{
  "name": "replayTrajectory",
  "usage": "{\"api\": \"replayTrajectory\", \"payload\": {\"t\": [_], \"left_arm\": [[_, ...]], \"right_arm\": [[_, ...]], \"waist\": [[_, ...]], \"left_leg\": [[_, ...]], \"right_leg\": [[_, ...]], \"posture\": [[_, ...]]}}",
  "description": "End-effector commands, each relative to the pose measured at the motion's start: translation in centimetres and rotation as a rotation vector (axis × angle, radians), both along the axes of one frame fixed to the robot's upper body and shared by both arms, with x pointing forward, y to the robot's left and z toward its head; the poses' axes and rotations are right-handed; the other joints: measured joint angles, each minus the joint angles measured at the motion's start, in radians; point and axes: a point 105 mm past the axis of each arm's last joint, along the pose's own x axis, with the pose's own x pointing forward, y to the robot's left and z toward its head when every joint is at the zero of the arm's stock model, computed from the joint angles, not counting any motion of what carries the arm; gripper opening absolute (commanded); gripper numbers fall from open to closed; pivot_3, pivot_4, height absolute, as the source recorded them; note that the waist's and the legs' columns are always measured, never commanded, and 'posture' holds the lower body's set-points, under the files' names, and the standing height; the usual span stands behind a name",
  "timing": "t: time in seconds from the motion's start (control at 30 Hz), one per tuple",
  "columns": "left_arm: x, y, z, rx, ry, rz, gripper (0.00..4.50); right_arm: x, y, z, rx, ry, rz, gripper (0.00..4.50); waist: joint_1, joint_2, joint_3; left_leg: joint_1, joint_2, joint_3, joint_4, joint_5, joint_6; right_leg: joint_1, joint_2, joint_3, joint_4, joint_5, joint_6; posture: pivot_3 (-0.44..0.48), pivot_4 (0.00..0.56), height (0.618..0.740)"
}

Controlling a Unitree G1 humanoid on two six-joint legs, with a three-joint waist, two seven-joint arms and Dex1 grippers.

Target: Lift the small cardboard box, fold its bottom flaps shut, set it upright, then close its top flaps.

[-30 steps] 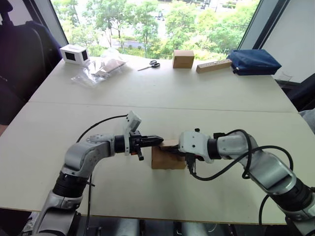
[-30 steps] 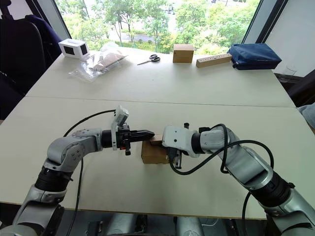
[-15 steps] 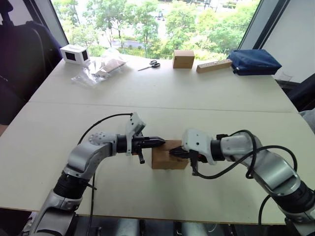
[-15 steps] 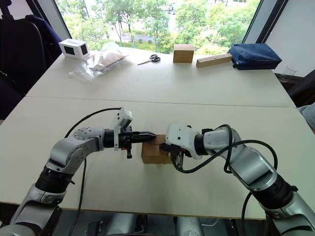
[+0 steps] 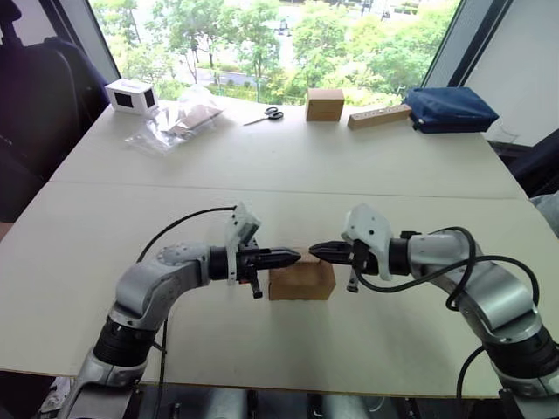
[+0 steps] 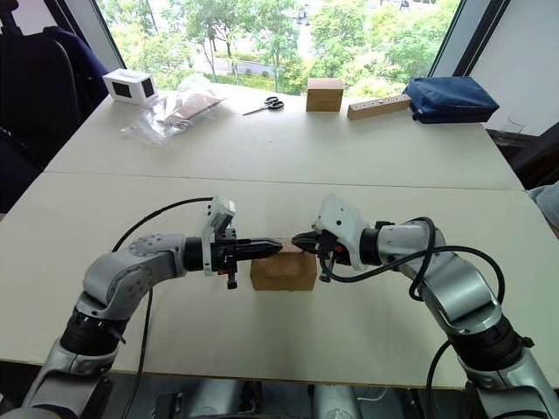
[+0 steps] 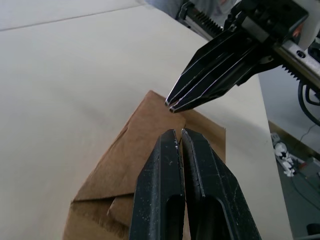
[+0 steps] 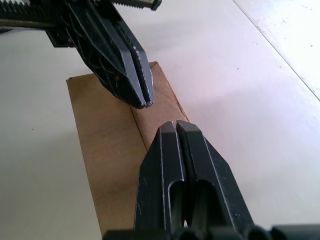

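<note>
Near the front middle of the pale table [image 5: 367, 166], the small cardboard box [image 5: 301, 281] stands upright on its base, wider than tall, between the two arms. Its top flaps [image 8: 112, 135] lie folded down flat — a straight seam runs across the top, and angled folded edges show at one end in the left wrist view.

Left gripper [image 5: 293, 257]: fingers pressed together, nothing between them, tips just above the box's top near its left end. Right gripper [image 5: 314, 249]: fingers likewise pressed together and empty, tips over the top toward its right end. The two sets of tips point at each other, close but apart; from the wrist views I cannot tell whether either touches the cardboard.

Far edge of the table, well apart from the box — a white box with dark windows [image 5: 131, 95] at the far left, clear plastic bags [image 5: 175, 122] beside it, scissors [image 5: 266, 115], a cube-like tan cardboard box [image 5: 325, 104], a wooden block [image 5: 379, 116], and a dark blue pouch [image 5: 452, 109] at the far right.
</note>
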Motion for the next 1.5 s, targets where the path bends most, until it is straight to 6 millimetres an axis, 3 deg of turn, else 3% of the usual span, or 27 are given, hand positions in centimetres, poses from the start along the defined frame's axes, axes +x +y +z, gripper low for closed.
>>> {"api": "replayTrajectory", "payload": {"t": [0.03,0.43,0.7,0.83,0.93,1.13,1.3,1.43,1.5], "left_arm": [[-0.1,-0.1,0.5,0.007,-0.050,0.007,0.14],[-0.4,0.0,-1.2,0.096,-0.085,0.006,0.14],[-0.3,0.2,-1.3,0.103,-0.093,0.010,0.14],[0.1,0.3,-0.4,0.067,-0.133,0.037,0.14],[-0.3,0.7,1.8,-0.012,-0.210,0.047,0.14],[-4.2,4.1,3.3,0.011,-0.122,-0.057,0.14],[-2.8,9.2,3.3,0.102,-0.086,0.165,0.14],[-2.0,11.1,2.6,0.153,-0.099,0.269,0.14],[-2.0,12.2,1.8,0.158,-0.056,0.328,0.14]], "right_arm": [[-0.6,0.9,0.5,0.023,-0.023,0.043,0.00],[-0.8,0.9,-1.8,-0.077,-0.005,0.049,0.00],[-0.7,0.8,-1.9,-0.084,-0.012,0.048,0.00],[-0.5,0.5,-1.7,-0.077,-0.017,0.035,0.00],[-0.2,0.3,0.4,0.052,-0.036,0.024,0.00],[-0.6,-1.2,2.5,0.151,-0.031,0.004,0.00],[-1.3,-2.9,4.3,0.337,-0.002,-0.094,0.00],[-1.8,-4.3,3.8,0.350,0.047,-0.161,0.00],[-2.3,-5.5,2.6,0.325,0.094,-0.213,0.00]], "waist": [[0.000,0.000,0.000],[0.000,0.000,0.000],[0.000,0.000,0.000],[0.000,0.000,0.000],[0.000,0.000,0.000],[-0.006,0.001,0.001],[0.001,0.001,0.001],[0.002,0.001,0.001],[0.001,0.001,0.001]], "left_leg": [[0.000,0.000,0.000,0.000,0.000,0.000],[0.000,0.000,0.000,0.000,0.000,0.000],[0.000,0.000,0.000,0.000,0.000,0.000],[0.000,0.000,0.000,0.000,0.000,0.000],[0.000,0.000,0.000,0.000,0.000,0.000],[-0.001,0.002,0.000,-0.001,0.000,0.000],[0.000,0.001,0.000,-0.001,0.000,0.000],[0.000,0.000,0.000,-0.001,0.000,0.000],[-0.001,0.000,0.001,-0.001,-0.001,0.000]], "right_leg": [[0.000,0.000,0.000,0.000,0.000,0.000],[0.000,0.000,0.000,0.000,0.000,0.000],[0.000,0.000,0.000,0.000,0.000,0.000],[0.000,0.000,0.000,0.000,0.000,0.000],[0.000,0.000,0.000,0.000,0.000,0.000],[-0.001,0.000,0.000,-0.001,0.000,0.000],[-0.001,0.000,0.000,0.000,0.000,0.000],[-0.001,-0.001,0.000,-0.002,0.000,0.000],[-0.001,-0.002,0.000,-0.002,0.000,0.000]], "posture": [[0.000,0.150,0.740],[0.000,0.150,0.740],[0.000,0.150,0.740],[0.000,0.150,0.740],[0.000,0.150,0.740],[0.000,0.150,0.740],[0.000,0.150,0.740],[0.000,0.150,0.740],[0.000,0.150,0.740]]}}
